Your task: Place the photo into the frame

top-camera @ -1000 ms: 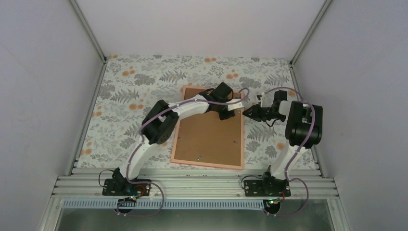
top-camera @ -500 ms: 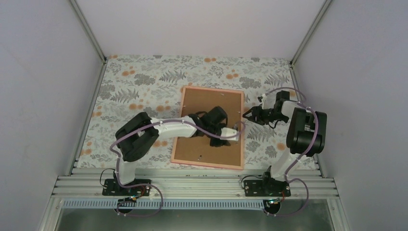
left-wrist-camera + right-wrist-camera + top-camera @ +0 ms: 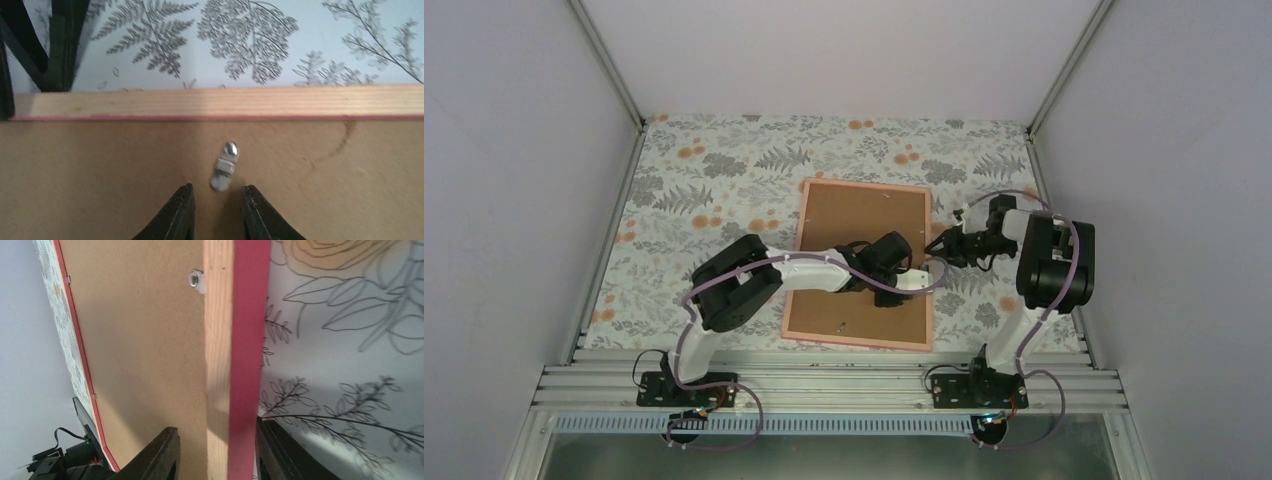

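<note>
The pink frame (image 3: 856, 342) lies face down on the patterned table with the brown backing board (image 3: 849, 225) set in it. The photo is hidden. My left gripper (image 3: 911, 281) hovers over the board near the frame's right rail. In the left wrist view its jaws (image 3: 218, 187) stand slightly apart and empty, just short of a small metal turn clip (image 3: 225, 165) by the rail (image 3: 215, 102). My right gripper (image 3: 934, 247) is open, and its jaws (image 3: 216, 427) straddle the frame's right rail (image 3: 235, 340), one finger over the board (image 3: 140, 340) and one outside.
Another metal clip (image 3: 196, 280) sits on the board against the rail, further along. A fern and flower patterned cloth (image 3: 724, 180) covers the table. White walls enclose three sides. An aluminium rail (image 3: 824, 385) runs along the near edge.
My left gripper swept from the board's far part toward me to its right edge by the clip. My right gripper moved a little along the frame's right rail.
</note>
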